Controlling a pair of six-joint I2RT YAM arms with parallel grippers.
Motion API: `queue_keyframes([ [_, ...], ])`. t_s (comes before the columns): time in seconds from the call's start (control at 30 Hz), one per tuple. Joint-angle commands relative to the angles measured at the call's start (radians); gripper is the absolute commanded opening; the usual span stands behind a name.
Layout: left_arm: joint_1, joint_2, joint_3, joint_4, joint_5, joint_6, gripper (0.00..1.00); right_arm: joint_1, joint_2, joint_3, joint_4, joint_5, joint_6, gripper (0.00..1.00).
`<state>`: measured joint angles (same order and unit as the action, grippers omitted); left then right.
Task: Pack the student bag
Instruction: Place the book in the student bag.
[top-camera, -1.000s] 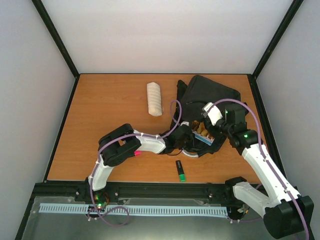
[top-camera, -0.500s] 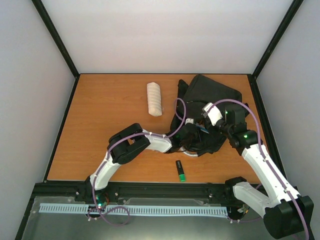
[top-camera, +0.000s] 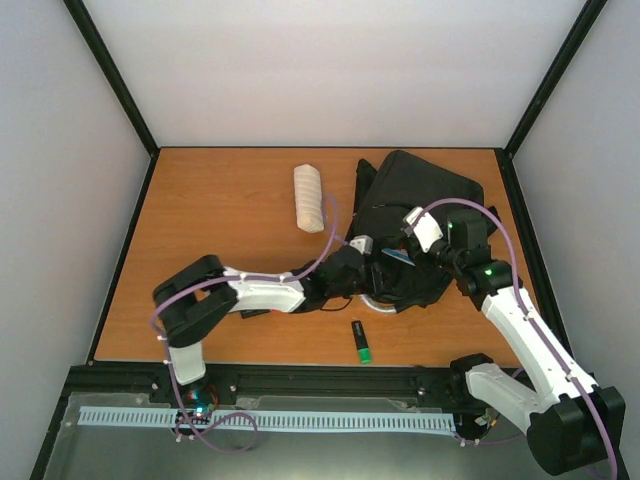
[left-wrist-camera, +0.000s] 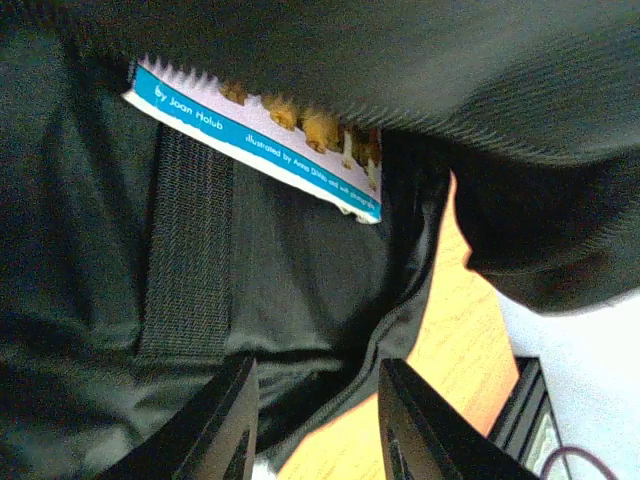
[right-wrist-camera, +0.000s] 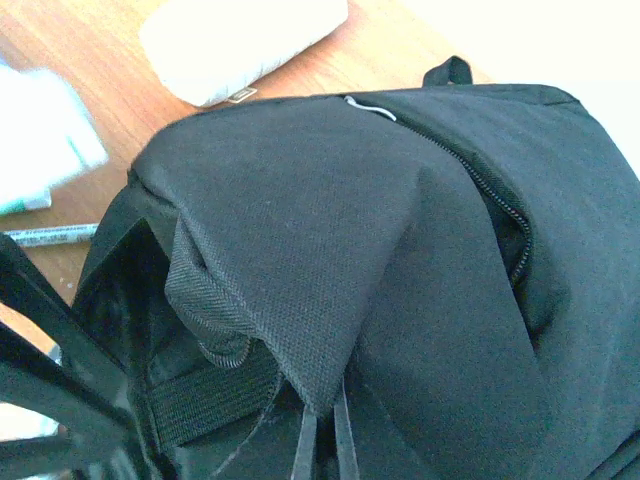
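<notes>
The student bag (top-camera: 420, 195) is a black backpack lying at the right back of the table. My right gripper (top-camera: 408, 238) is shut on a fold of its black flap (right-wrist-camera: 300, 300) and holds the mouth lifted. A book with a blue strip along its edge (left-wrist-camera: 250, 130) lies inside the opening, under the raised flap; a sliver of it shows from above (top-camera: 398, 257). My left gripper (left-wrist-camera: 318, 425) is at the bag's mouth (top-camera: 372, 268), open, with nothing between its fingers, a short way back from the book.
A cream padded pouch (top-camera: 309, 198) lies left of the bag, also seen in the right wrist view (right-wrist-camera: 240, 35). A black and green highlighter (top-camera: 361, 342) lies near the front edge. A pen (right-wrist-camera: 50, 235) lies on the wood beside the bag.
My left gripper pushed the book into the bag, then opened. Its elbow swung left and the gripper drew back slightly. The right gripper kept its hold.
</notes>
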<state>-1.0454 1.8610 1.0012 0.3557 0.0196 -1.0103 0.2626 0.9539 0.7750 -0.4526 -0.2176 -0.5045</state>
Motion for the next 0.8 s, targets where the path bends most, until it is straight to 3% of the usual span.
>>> queue_keyframes([
  [0.0,-0.002,-0.149,-0.066,-0.193,-0.018,0.046,0.43,-0.003,0.012,-0.014,0.037,0.010,-0.009,0.04],
  [0.23,0.055,-0.363,-0.102,-0.494,-0.172,0.098,0.75,-0.003,0.029,-0.016,0.029,0.004,-0.013,0.06],
  [0.37,0.157,-0.423,-0.050,-0.640,-0.223,0.136,0.79,-0.003,0.036,-0.014,0.030,0.006,-0.011,0.06],
  [0.5,0.283,-0.389,0.031,-0.765,-0.244,0.157,0.81,-0.003,0.036,-0.013,0.029,0.004,-0.009,0.06],
  [0.77,0.480,-0.213,0.206,-0.781,-0.121,0.269,0.83,-0.003,0.035,-0.016,0.028,0.004,-0.010,0.07],
])
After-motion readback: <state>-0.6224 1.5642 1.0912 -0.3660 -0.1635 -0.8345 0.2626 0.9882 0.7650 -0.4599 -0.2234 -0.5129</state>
